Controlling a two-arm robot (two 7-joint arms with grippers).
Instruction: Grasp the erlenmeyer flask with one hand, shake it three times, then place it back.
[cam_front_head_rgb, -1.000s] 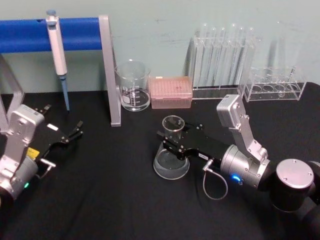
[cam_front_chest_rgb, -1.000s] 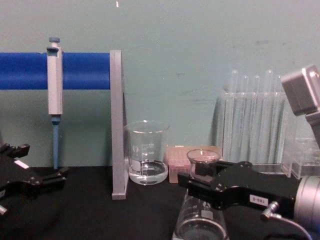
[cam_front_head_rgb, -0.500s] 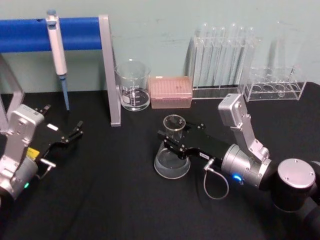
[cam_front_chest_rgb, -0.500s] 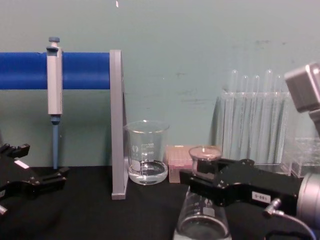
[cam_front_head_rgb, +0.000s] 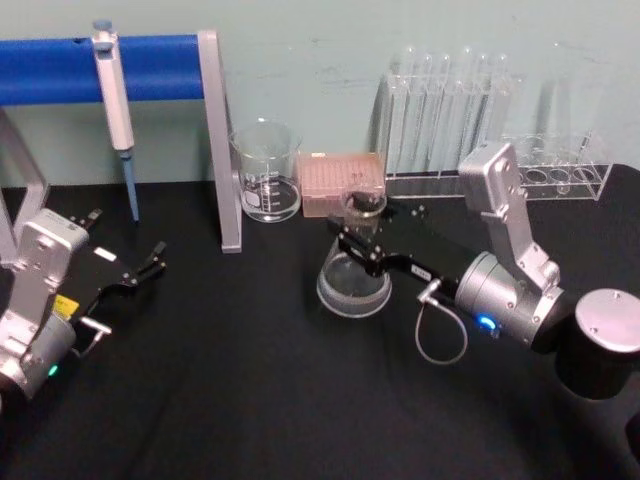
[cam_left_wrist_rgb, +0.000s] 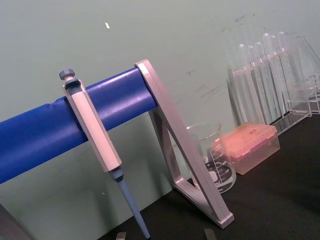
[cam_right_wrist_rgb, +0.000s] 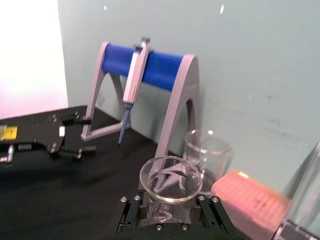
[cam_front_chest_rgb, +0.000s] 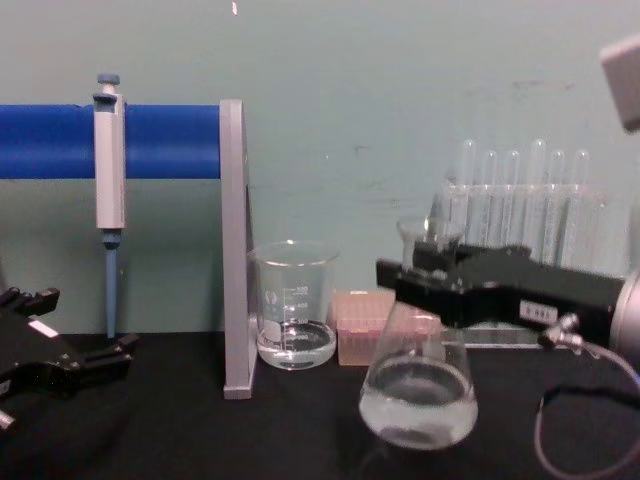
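The erlenmeyer flask is clear glass with a little clear liquid in its wide base. It hangs just above the black table, right of centre. My right gripper is shut on its narrow neck, below the flared rim. In the chest view the black jaws reach in from the right and clamp the neck. My left gripper rests open near the table's left edge, far from the flask, and holds nothing.
Behind the flask stand a glass beaker and a pink tip box. A pipette hangs on the blue stand at the back left. Test tube racks line the back right.
My right gripper has lifted the flask off the table and carried it up and toward the back. The left arm has not moved.
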